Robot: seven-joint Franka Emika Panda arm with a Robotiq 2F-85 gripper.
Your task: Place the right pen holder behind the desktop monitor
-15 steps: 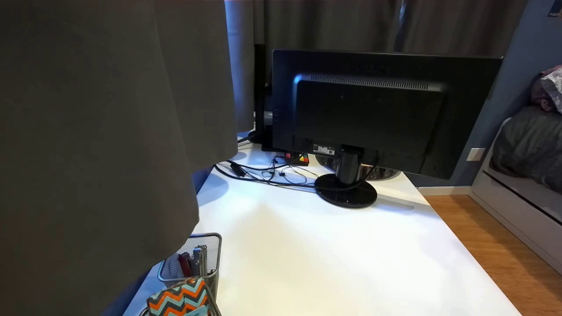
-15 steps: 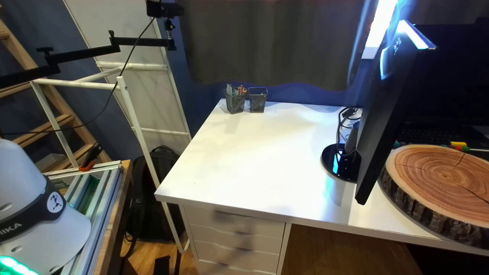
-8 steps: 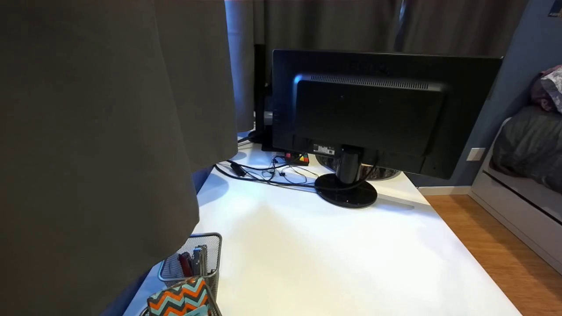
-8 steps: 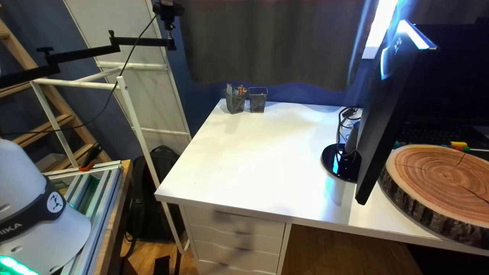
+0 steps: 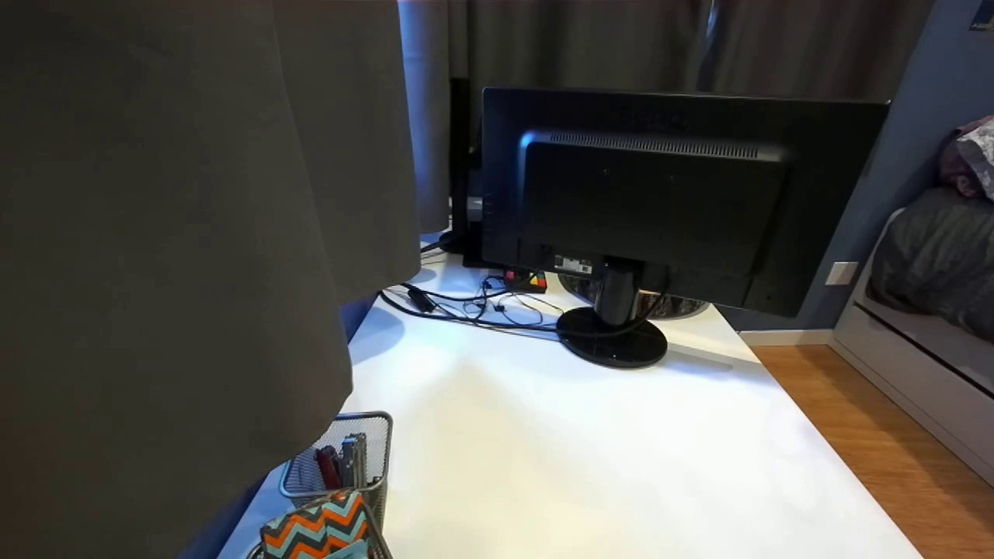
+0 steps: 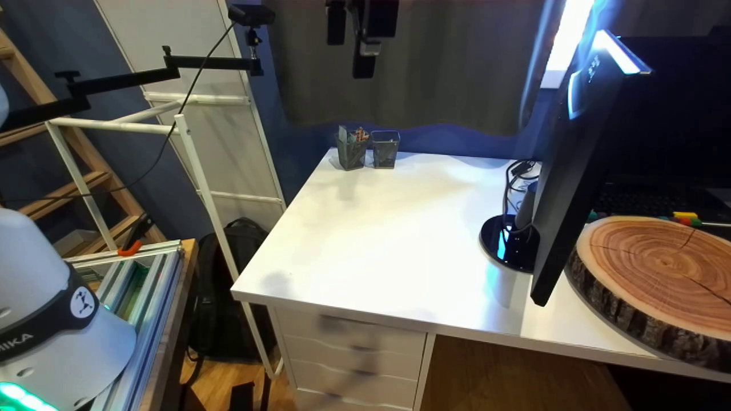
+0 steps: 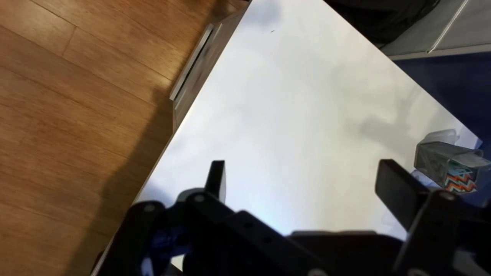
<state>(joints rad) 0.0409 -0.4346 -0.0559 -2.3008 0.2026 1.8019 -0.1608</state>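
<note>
Wrist view: my black two-fingered pincer [image 7: 302, 174] spread wide. Exterior view: dark squarish wire-mesh right-hand pen holder [image 6: 385, 151] stands lower than it, wide flat black monitor [image 6: 577, 171] to its right.

- Monitor [image 5: 652, 206], upper right in an exterior view: black
- Right pen holder [image 5: 377, 449], lower left: grey mesh
- Zigzag piece [image 5: 317, 528], bottom left: orange, pale blue, dark grey
- Desk [image 6: 394, 240]: white
- Log slice [image 6: 657, 265], lower right in an exterior view: ringed orange-brown
</note>
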